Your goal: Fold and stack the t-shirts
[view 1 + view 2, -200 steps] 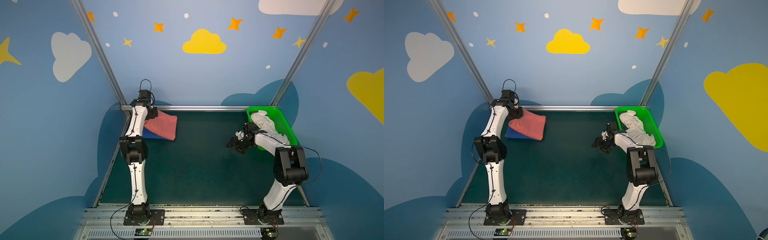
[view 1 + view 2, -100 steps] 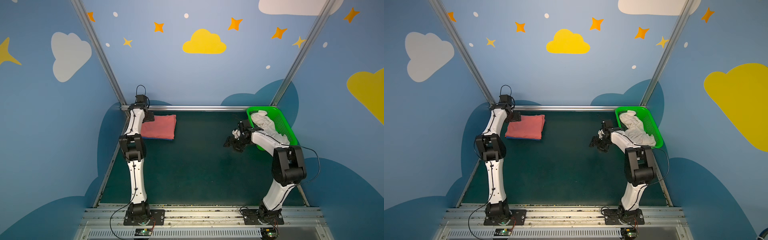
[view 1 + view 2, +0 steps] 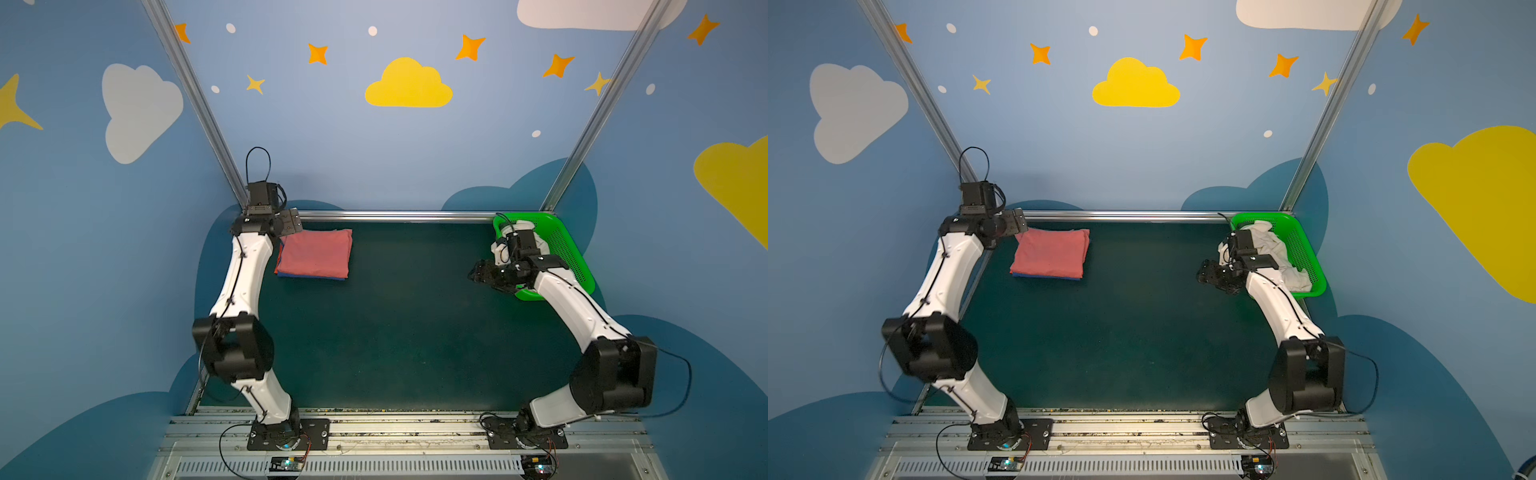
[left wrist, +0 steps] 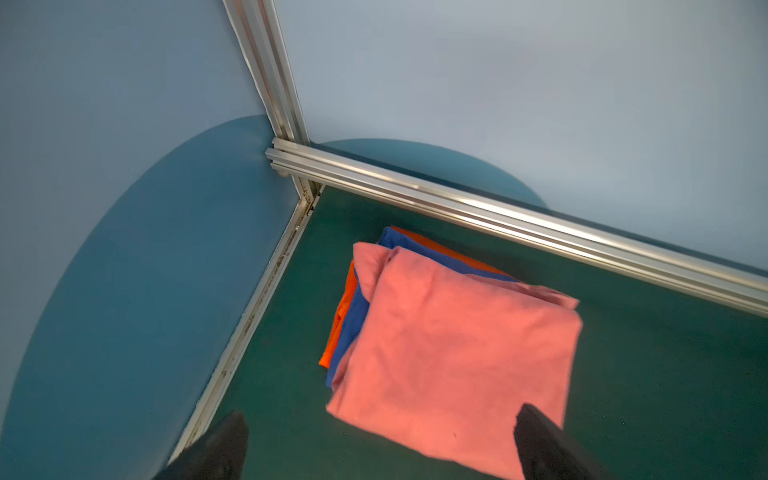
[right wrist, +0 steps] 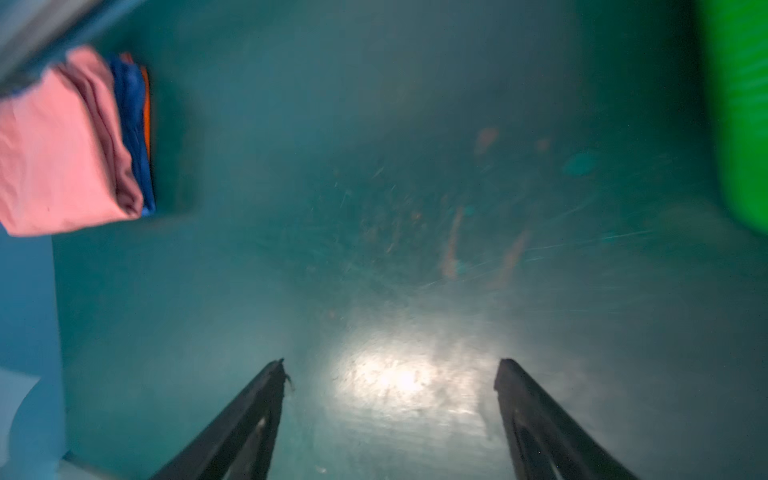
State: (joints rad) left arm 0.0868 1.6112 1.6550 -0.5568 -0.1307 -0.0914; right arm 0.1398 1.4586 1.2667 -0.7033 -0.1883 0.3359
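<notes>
stacking looks about three-quarters done: a folded salmon-pink cotton t-shirt (image 3: pixel 314 253) tops a royal blue t-shirt (image 4: pixel 357 316) and an orange t-shirt (image 4: pixel 336 336) at the far left of the dark green bench (image 3: pixel 395 332). the left hand (image 4: pixel 382 413) hovers by the pile, spread wide, empty. a crumpled white t-shirt (image 3: pixel 1271 245) waits unfolded in the green plastic mesh basket (image 3: pixel 1302 249), far right. the right hand (image 5: pixel 390 363), wide apart and empty, hangs just beside the basket.

No word, number, brand or label can be read in any view. The back wall (image 3: pixel 374 166) carries only painted shapes: a yellow cloud (image 3: pixel 408 83) with orange stars (image 3: pixel 318 54) on either side of it. Any print on the small boards (image 3: pixel 286 464) far below the cloud is too small to make out.
</notes>
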